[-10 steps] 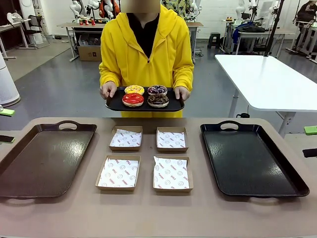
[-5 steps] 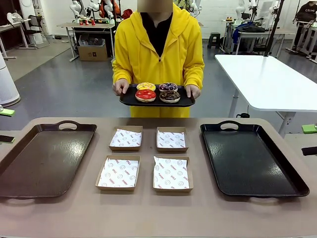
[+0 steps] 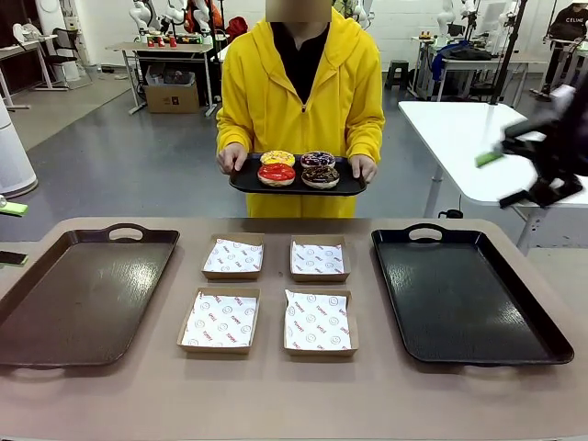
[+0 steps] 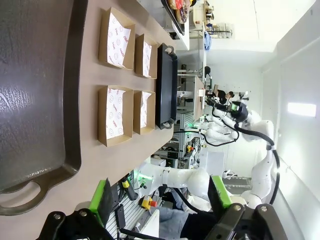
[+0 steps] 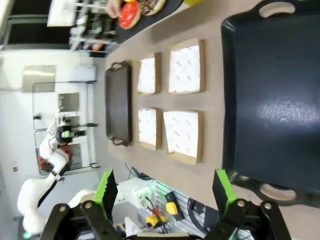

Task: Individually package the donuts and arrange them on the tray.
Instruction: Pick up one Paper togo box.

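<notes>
A person in a yellow hoodie stands at the far side and holds a black platter [image 3: 246,184] with both hands. On it lie the donuts: yellow [image 3: 277,158], sprinkled [image 3: 318,159], red [image 3: 277,173] and chocolate [image 3: 321,175]. The red donut [image 5: 130,12] also peeks in at the top of the right wrist view. My right gripper [image 3: 537,156] hangs blurred in the air at the right, above the white side table; its jaws [image 5: 165,187] stand open and empty. My left gripper [image 4: 160,197] is open and empty too, off the table's left edge [image 3: 9,233].
Four paper-lined cardboard boxes [image 3: 266,294] sit in a square at the table's middle. A brown tray [image 3: 78,294] lies to their left, a black tray [image 3: 464,294] to their right. A white table [image 3: 478,147] stands beyond on the right.
The person has stepped to the right with the platter of donuts. My right arm has swung up into view at the right; the left has not moved.
</notes>
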You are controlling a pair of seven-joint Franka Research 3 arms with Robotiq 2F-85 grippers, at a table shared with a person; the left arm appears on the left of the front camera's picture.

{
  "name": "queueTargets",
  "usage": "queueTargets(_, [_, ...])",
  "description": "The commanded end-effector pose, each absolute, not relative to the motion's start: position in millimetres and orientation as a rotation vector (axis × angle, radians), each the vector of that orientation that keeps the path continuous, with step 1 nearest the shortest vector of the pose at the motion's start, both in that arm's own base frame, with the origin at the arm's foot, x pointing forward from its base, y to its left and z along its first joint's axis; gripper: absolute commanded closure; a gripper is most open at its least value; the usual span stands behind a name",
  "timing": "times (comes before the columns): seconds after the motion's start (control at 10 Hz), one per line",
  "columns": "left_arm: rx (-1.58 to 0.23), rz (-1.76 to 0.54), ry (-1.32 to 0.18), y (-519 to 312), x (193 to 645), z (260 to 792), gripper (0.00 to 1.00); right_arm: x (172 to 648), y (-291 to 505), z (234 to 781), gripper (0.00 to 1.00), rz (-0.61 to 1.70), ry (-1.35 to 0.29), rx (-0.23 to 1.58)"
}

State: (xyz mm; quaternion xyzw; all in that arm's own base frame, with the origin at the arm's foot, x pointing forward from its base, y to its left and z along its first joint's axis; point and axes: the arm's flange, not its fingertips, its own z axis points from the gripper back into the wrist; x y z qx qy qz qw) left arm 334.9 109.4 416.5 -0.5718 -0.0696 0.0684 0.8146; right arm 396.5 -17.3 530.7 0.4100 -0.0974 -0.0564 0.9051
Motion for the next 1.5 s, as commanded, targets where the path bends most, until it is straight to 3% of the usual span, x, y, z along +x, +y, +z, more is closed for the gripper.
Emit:
queueTargets(0.0, [-1.224, 0.148, -0.161, 110, 334, 416, 0.00, 449, 20, 539, 0.00, -0.137, -0.088, 0.627])
queueTargets(0.3, [-1.224, 0.148, -0.161, 110, 334, 416, 0.00, 500, 108, 518, 0.00, -0.134, -0.063, 0.375])
queueTargets(0.7, [-1.224, 0.148, -0.161, 110, 334, 416, 0.00, 516, 182, 476, 0.00, -0.089, -0.085, 0.185])
queueTargets(1.0, [-1.224, 0.148, -0.161, 110, 334, 416, 0.00, 497, 198, 455, 0.00, -0.008, -0.094, 0.163])
queueTargets(1.4, [-1.224, 0.148, -0.161, 110, 334, 416, 0.00, 506, 193, 462, 0.00, -0.039, -0.064, 0.180])
